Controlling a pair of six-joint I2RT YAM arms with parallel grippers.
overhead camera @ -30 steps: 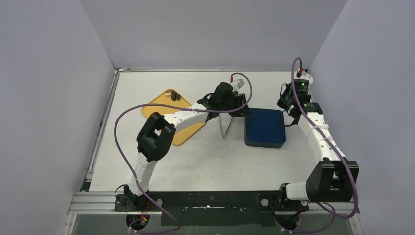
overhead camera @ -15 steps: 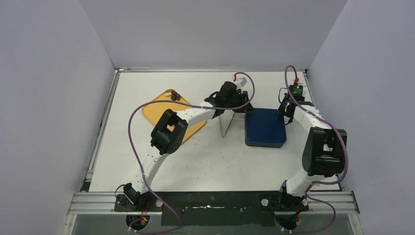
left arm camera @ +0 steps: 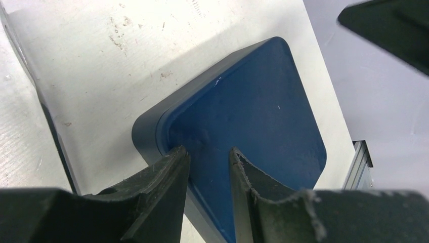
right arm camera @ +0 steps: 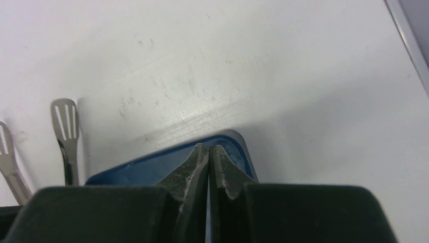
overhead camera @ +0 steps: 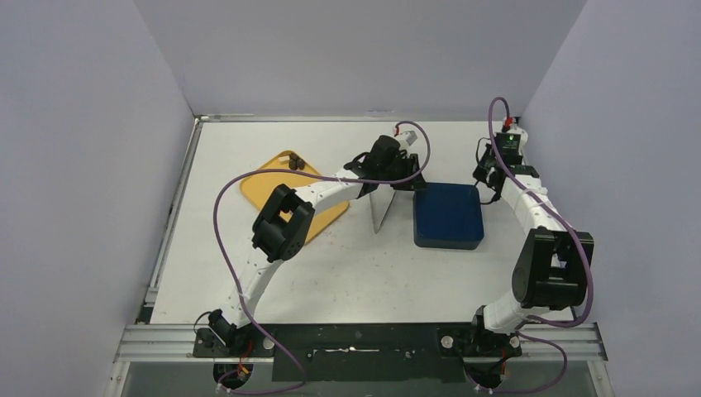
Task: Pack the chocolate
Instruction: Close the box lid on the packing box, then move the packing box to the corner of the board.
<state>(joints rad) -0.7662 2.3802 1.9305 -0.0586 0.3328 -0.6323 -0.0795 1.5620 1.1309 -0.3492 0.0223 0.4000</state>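
Note:
A few dark brown chocolate pieces [overhead camera: 294,164] sit at the far edge of the orange tray [overhead camera: 266,184]. The dark blue box [overhead camera: 447,217] stands with its lid on, right of centre. My left gripper [overhead camera: 411,184] hovers over the box's left corner [left arm camera: 253,111]. Its jaws [left arm camera: 208,150] stand slightly apart with nothing between them. My right gripper [overhead camera: 486,180] is shut and empty at the box's far right corner [right arm camera: 152,167], fingertips together [right arm camera: 209,148]. No chocolate shows in either wrist view.
Metal tongs [overhead camera: 381,212] are just left of the box, partly under my left arm. Their slotted tips show in the right wrist view [right arm camera: 65,121]. Grey walls close in the table on the left, back and right.
My left arm reached a little lower toward the box. My right arm folded its elbow in toward the box, and its wrist shifted slightly back. Box, tongs and tray did not move.

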